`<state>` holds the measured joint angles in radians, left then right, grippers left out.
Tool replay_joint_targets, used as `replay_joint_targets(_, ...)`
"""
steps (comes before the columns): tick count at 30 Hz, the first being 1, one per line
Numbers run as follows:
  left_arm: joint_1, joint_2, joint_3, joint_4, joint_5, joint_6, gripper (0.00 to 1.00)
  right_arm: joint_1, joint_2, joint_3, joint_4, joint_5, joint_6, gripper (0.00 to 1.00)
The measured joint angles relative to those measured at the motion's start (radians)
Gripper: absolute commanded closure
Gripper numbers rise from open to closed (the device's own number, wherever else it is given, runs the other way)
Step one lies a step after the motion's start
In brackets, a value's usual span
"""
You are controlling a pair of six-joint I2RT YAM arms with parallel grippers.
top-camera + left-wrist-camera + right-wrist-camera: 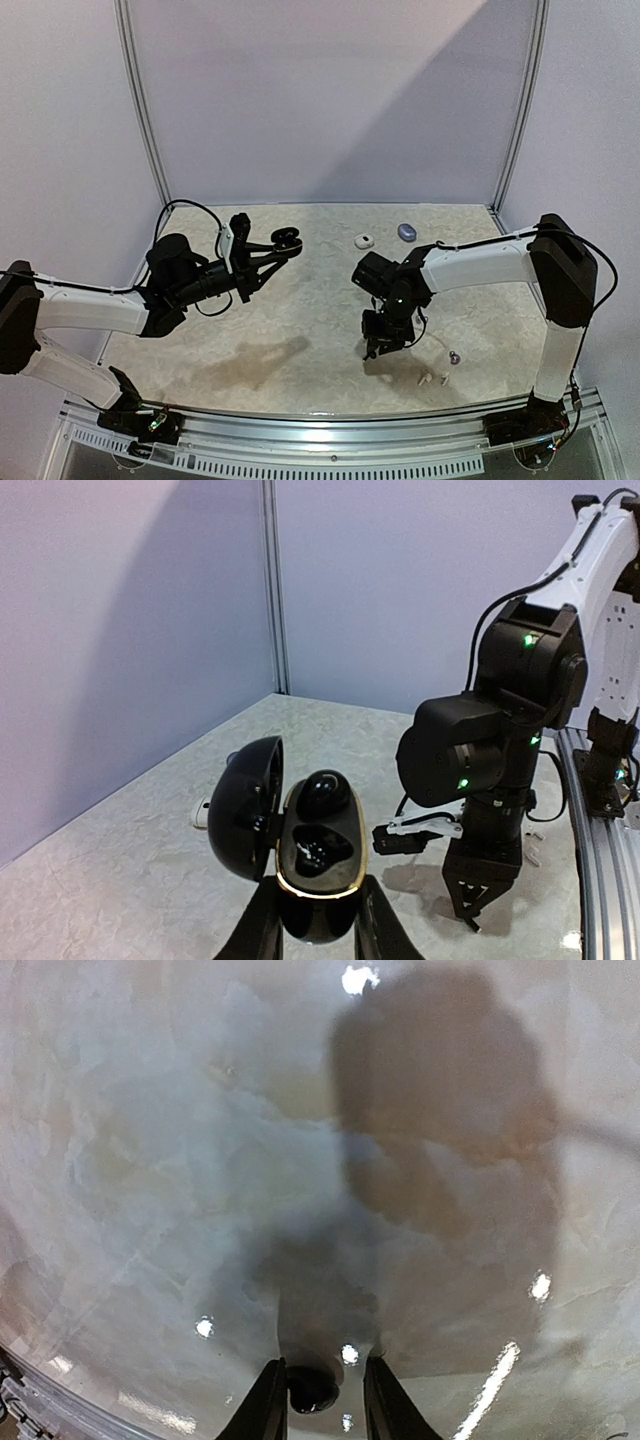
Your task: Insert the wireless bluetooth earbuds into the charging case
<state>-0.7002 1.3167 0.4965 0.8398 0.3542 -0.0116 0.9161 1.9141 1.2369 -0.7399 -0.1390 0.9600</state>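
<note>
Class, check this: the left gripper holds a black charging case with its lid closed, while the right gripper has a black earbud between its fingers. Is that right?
No: the lid is open. The left wrist view shows the black charging case in the left gripper, lid swung aside. The right gripper does have a black earbud between its fingers.

Lilac walls (320,100), metal posts (143,100), glossy marbled tabletop (320,300)

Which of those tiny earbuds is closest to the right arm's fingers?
The glossy black earbud: it sits between the right arm's fingers, while the white stemmed pair and a purplish earbud lie farther off on the tabletop.
</note>
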Motion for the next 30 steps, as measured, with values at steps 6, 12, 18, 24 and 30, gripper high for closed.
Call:
replay_joint_targets(6, 0.000, 0.000, 0.000, 0.000, 0.000, 0.000, 1.00, 0.000, 0.000, 0.019, -0.039, 0.013, -0.034, 0.68)
replay_joint_targets(12, 0.000, 0.000, 0.000, 0.000, 0.000, 0.000, 1.00, 0.001, 0.003, 0.101, -0.119, 0.054, -0.041, 0.60)
replay_joint_targets(18, 0.000, 0.000, -0.001, 0.000, 0.000, 0.000, 1.00, 0.029, 0.015, 0.181, -0.193, 0.104, 0.021, 0.43)
replay_joint_targets(24, 0.000, 0.000, -0.005, 0.000, 0.000, 0.000, 1.00, 0.084, 0.154, 0.356, -0.300, 0.171, -0.001, 0.42)
replay_joint_targets(30, 0.000, 0.000, -0.006, 0.000, 0.000, 0.000, 1.00, 0.094, 0.216, 0.350, -0.368, 0.210, -0.029, 0.45)
